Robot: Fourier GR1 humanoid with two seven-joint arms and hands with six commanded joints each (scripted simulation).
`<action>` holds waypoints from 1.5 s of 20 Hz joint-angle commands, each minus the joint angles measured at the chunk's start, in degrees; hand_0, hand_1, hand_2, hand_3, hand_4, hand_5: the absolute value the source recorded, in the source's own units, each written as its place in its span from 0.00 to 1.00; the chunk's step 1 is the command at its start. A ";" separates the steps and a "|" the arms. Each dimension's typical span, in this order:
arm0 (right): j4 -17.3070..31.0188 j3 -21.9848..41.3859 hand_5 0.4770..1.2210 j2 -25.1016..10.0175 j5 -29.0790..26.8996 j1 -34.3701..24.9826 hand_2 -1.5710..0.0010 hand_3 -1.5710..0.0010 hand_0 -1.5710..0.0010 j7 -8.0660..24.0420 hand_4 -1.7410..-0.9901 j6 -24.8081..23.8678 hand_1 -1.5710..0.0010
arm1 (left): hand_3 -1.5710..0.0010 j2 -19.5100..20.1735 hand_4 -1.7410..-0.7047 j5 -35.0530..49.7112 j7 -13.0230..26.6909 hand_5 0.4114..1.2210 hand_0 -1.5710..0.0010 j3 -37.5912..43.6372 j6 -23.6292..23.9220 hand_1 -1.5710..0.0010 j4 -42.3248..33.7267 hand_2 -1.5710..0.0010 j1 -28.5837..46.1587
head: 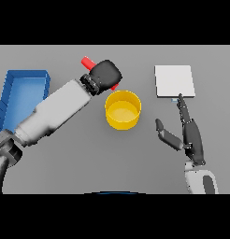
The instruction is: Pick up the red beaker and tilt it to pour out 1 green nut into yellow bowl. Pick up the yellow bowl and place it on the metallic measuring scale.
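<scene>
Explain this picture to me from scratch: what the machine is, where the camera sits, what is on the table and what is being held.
This is a humanoid robot with two arms, seen from its own head, looking down at a grey table. Its left hand is curled around a red beaker, holding it tilted just behind a yellow bowl. No green nut can be made out. Its right hand rests open near the right side, fingers straight, holding nothing. Beyond it lies a flat light grey square, the measuring scale. A blue tray sits at the far left.
</scene>
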 commanded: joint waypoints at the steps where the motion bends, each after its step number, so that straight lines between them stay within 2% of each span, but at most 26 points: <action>1: 0.86 0.12 0.23 0.13 0.50 -0.38 1.00 1.00 1.00 0.58 0.73 -0.23 1.00 | 0.00 -0.24 0.02 -1.23 0.44 1.00 0.00 -1.55 -0.65 0.00 0.64 0.00 -1.06; 3: 0.62 0.58 0.23 0.11 0.92 -0.28 1.00 1.00 1.00 -0.18 0.73 -0.11 1.00 | 0.00 -0.63 0.02 -3.22 0.81 1.00 0.00 -4.71 -1.34 0.00 1.37 0.00 -2.34; 6: 0.68 0.67 0.22 0.13 1.77 -0.20 1.00 1.00 1.00 0.53 0.74 -0.73 1.00 | 0.00 -0.30 0.01 -5.33 -1.39 1.00 0.00 -8.74 -2.17 0.00 3.04 0.00 -5.24; 10: 1.28 0.12 0.20 0.30 1.36 -1.13 1.00 1.00 1.00 1.07 0.76 -1.03 1.00 | 0.00 -1.15 0.01 -8.88 -3.18 1.00 0.00 -14.75 0.28 0.00 4.77 0.00 -7.87; 11: 0.98 0.47 0.20 0.40 1.39 -0.06 1.00 1.00 1.00 -0.37 0.76 -0.88 1.00 | 0.00 -1.38 0.01 -10.03 -3.08 1.00 0.00 -16.35 0.37 0.00 5.12 0.00 -8.60; 14: 1.48 0.18 0.20 0.45 1.85 -0.78 1.00 1.00 1.00 0.24 0.77 -1.56 1.00 | 0.00 -3.50 0.01 -12.28 -3.31 1.00 0.00 -20.09 1.29 0.00 7.62 0.00 -11.02; 18: 1.08 0.25 0.21 0.15 2.24 -1.21 1.00 1.00 1.00 1.29 0.77 -1.55 1.00 | 0.00 -3.68 0.01 -13.70 -4.25 1.00 0.00 -24.05 0.79 0.00 7.40 0.00 -12.93; 22: 0.95 0.07 0.21 -0.12 2.41 -0.56 1.00 1.00 1.00 0.72 0.79 -1.76 1.00 | 0.00 -4.72 0.02 -14.87 -4.18 1.00 0.00 -27.17 0.57 0.00 7.87 0.00 -15.71; 24: 1.55 0.04 0.21 0.43 1.76 -1.38 1.00 1.00 1.00 0.54 0.78 -1.60 1.00 | 0.00 -4.96 0.02 -14.73 -6.04 1.00 0.00 -28.21 1.49 0.00 8.99 0.00 -17.54; 26: 0.90 0.03 0.22 0.26 1.26 -0.36 1.00 1.00 1.00 -0.61 0.78 -1.19 1.00 | 0.00 -4.45 0.02 -14.06 -7.47 1.00 0.00 -28.02 1.49 0.00 10.40 0.00 -21.00; 28: 1.26 0.35 0.23 0.38 1.02 0.18 1.00 1.00 1.00 -2.19 0.79 -0.68 1.00 | 0.00 -3.43 0.02 -14.40 -6.92 1.00 0.00 -28.16 2.86 0.00 13.10 0.00 -24.69; 29: 1.38 0.19 0.24 0.17 1.19 -0.24 1.00 1.00 1.00 -1.73 0.78 -0.82 1.00 | 0.00 -2.01 0.02 -13.07 -7.90 1.00 0.00 -27.00 3.28 0.00 14.12 0.00 -26.63; 30: 0.93 0.36 0.24 0.16 1.62 -0.21 1.00 1.00 1.00 -1.89 0.78 -1.12 1.00 | 0.13 -0.68 0.01 -11.52 -8.26 1.00 0.00 -25.46 4.18 0.00 15.14 0.00 -28.45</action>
